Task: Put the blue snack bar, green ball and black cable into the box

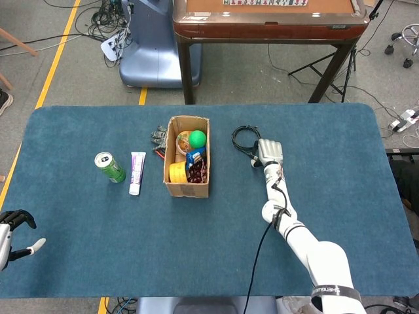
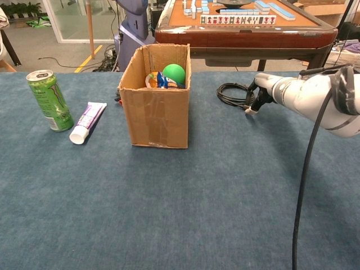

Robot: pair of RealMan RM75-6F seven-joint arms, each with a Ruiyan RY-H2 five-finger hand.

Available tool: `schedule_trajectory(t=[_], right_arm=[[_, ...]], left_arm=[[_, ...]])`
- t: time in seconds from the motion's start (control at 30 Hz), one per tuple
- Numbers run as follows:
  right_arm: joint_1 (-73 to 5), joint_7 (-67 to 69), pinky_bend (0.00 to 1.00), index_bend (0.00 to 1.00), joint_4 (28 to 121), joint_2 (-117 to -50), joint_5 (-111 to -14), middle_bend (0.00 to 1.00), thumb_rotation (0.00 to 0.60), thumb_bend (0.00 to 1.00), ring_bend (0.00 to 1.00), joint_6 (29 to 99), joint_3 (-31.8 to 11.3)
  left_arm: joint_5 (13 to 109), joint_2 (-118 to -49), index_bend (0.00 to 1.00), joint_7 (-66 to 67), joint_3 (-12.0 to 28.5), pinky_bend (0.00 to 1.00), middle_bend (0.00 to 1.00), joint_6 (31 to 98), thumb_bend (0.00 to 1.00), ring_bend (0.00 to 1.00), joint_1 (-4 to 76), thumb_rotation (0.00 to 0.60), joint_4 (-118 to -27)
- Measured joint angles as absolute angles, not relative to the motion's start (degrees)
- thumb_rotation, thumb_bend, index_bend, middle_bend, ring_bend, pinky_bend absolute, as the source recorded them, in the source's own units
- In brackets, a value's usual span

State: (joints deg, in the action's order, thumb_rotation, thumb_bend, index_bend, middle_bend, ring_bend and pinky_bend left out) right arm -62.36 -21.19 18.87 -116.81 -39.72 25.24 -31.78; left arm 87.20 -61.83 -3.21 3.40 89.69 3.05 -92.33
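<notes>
The cardboard box (image 1: 187,188) (image 2: 154,118) stands upright left of the table's middle. Inside it lie the green ball (image 1: 198,138) (image 2: 174,73) and the blue snack bar (image 1: 194,157) (image 2: 162,81). The black cable (image 1: 243,138) (image 2: 230,93) lies coiled on the cloth to the right of the box. My right hand (image 1: 269,152) (image 2: 267,90) is at the coil's right end, fingers pointing down at the cable; whether they grip it is hidden. My left hand (image 1: 14,230) hangs at the table's near left corner and holds nothing.
A green can (image 1: 110,167) (image 2: 49,100) and a white-and-purple tube (image 1: 136,172) (image 2: 88,122) lie left of the box. Small dark items (image 1: 158,137) sit behind its left side. A yellow roll (image 1: 177,173) and dark red grapes fill the box's near end. A wooden table (image 1: 268,19) stands beyond the far edge.
</notes>
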Motion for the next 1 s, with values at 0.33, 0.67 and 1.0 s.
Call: schedule_trajectory(t=[0.33, 0.67, 1.0], right_arm=[[-62.31, -20.97, 1.00, 0.52, 19.17, -116.35, -38.29, 1.00, 0.600, 0.42, 1.00, 24.50, -31.97], [-62.16, -21.07, 1.00, 0.55, 19.51, -116.22, -37.78, 1.00, 0.600, 0.51, 1.00, 24.33, -31.53], [-61.18, -20.52, 1.00, 0.57, 22.30, -115.00, -37.56, 1.00, 0.600, 0.54, 1.00, 23.99, -30.97]], left_arm=[[87.19, -61.83, 0.57, -3.11, 3.40, 0.68, 0.46, 89.65, 0.08, 0.37, 3.07, 0.600, -92.39], [87.24, -61.81, 0.57, -3.12, 3.41, 0.68, 0.46, 89.72, 0.08, 0.37, 3.05, 0.600, -92.45], [87.20, -61.87, 0.57, -2.95, 3.39, 0.68, 0.46, 89.54, 0.08, 0.37, 3.12, 0.600, -92.36]])
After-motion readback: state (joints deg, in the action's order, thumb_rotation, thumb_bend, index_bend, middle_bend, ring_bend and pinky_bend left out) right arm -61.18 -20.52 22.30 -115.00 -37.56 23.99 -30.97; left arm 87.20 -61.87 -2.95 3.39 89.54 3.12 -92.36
